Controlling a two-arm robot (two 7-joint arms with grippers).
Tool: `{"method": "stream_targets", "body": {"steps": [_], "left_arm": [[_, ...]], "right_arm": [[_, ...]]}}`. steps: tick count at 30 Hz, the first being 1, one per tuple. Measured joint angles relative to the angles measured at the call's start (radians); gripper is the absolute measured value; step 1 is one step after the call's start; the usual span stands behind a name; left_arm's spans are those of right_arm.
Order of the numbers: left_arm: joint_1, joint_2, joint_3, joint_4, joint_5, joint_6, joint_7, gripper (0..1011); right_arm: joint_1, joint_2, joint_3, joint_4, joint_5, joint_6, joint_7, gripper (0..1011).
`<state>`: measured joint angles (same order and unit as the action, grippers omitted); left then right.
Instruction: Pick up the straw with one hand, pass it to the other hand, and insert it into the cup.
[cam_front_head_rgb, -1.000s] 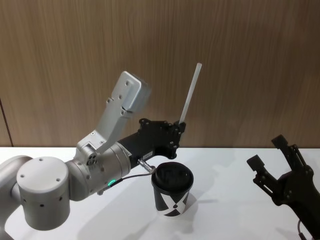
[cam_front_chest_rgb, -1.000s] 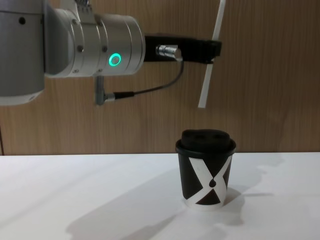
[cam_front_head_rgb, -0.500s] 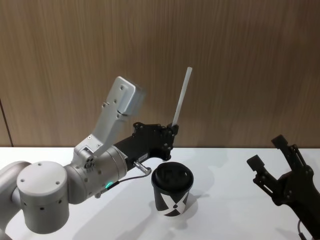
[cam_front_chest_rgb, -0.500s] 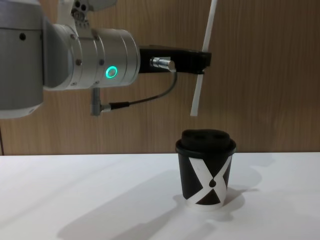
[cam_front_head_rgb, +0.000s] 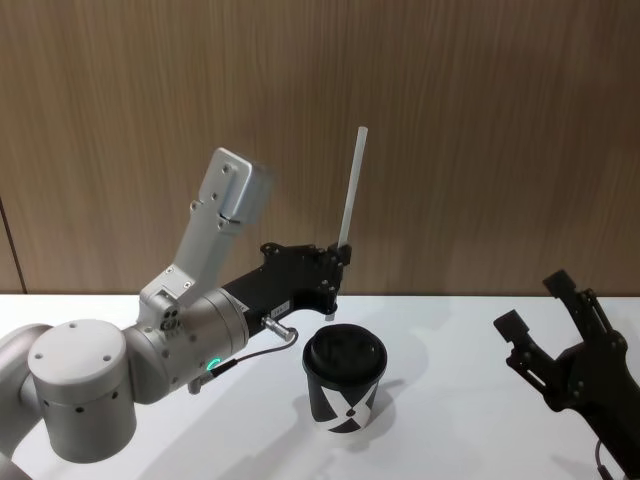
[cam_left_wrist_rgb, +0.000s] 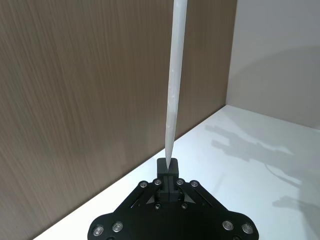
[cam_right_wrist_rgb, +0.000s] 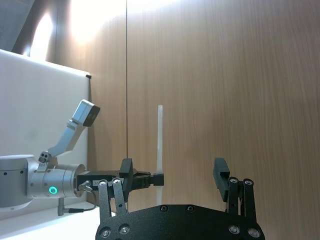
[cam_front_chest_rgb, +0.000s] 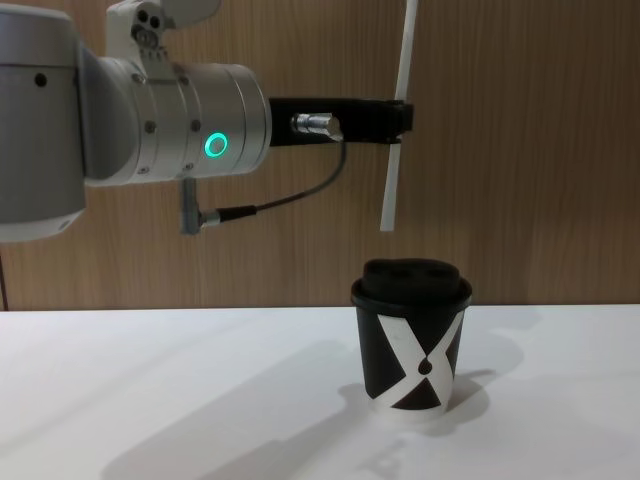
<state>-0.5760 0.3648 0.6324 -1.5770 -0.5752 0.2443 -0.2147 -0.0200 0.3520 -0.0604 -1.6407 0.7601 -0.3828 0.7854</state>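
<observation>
The white straw (cam_front_head_rgb: 350, 185) stands almost upright, pinched near its lower third in my left gripper (cam_front_head_rgb: 338, 256), which is shut on it. In the chest view the straw (cam_front_chest_rgb: 396, 150) hangs with its lower end a little above the left part of the lid of the black cup (cam_front_chest_rgb: 412, 345), apart from it. The X-patterned cup (cam_front_head_rgb: 345, 385) stands on the white table, just in front of the left gripper. In the left wrist view the straw (cam_left_wrist_rgb: 175, 85) rises from the closed fingertips (cam_left_wrist_rgb: 169, 167). My right gripper (cam_front_head_rgb: 534, 304) waits open at the right, away from the cup.
The silver left arm (cam_front_chest_rgb: 150, 120) with its green light ring and a thin dark cable (cam_front_chest_rgb: 270, 203) spans the left side above the table. A wood-panelled wall (cam_front_head_rgb: 480, 130) stands close behind. White table surface (cam_front_chest_rgb: 150, 390) lies to the left of the cup.
My left gripper has carried the straw leftward and a bit lower, and the straw has turned from leaning right to nearly upright. The right gripper and the cup have stayed still.
</observation>
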Motion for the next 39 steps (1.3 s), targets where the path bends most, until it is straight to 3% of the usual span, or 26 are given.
{"method": "stream_targets", "body": {"steps": [39], "left_arm": [[-0.019,-0.061,0.005,0.048,0.018,0.021,-0.049,0]], "right_arm": [[0.0,0.0,0.0,0.0,0.0,0.0,0.0,1001]]}}
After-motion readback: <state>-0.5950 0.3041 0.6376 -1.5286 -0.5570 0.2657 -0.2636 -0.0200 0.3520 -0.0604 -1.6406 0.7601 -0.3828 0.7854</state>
